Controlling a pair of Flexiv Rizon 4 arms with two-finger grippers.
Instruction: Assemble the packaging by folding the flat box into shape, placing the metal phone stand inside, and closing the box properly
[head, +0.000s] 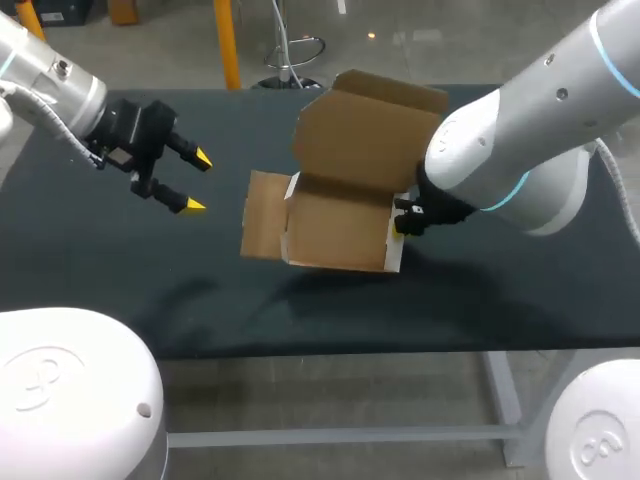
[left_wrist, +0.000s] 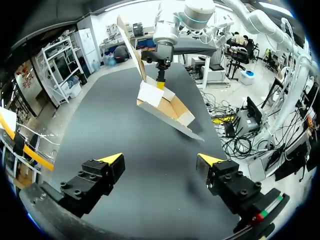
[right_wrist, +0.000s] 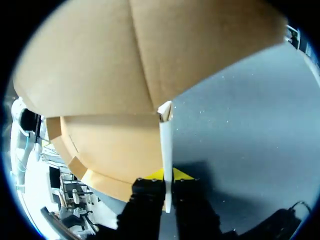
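Right gripper (right_wrist: 167, 175) pinches thin wall of brown cardboard box (head: 340, 225).

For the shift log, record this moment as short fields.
cardboard box: partly folded, open, lid flap raised, tilted on the table
right pincer: shut on the cardboard box's side wall
left pincer: open, empty, apart from the cardboard box
phone stand: not in view

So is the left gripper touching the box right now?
No, the left gripper hangs open, apart from the box, which only the right gripper holds by a side wall.
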